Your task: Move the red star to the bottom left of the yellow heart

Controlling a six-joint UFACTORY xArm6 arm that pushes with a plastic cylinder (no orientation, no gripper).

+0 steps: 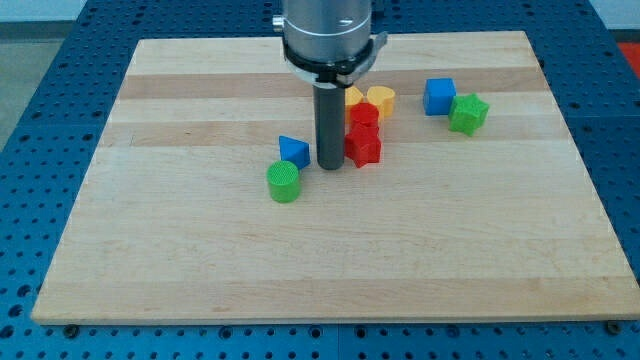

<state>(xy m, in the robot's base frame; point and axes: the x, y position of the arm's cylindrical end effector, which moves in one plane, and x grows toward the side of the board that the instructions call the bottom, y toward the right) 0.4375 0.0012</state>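
Note:
The red star [364, 148] lies near the board's middle, just below a second red block [364, 117]. The yellow heart [381, 100] sits above and right of them, with another yellow block [353, 97] at its left, partly hidden by the rod. My tip [330, 165] rests on the board touching or almost touching the red star's left side, between it and the blue triangle [294, 151].
A green cylinder [284, 182] lies below and left of the blue triangle. A blue cube [439, 96] and a green star [468, 113] sit together at the view's upper right. The wooden board [200, 260] lies on a blue perforated table.

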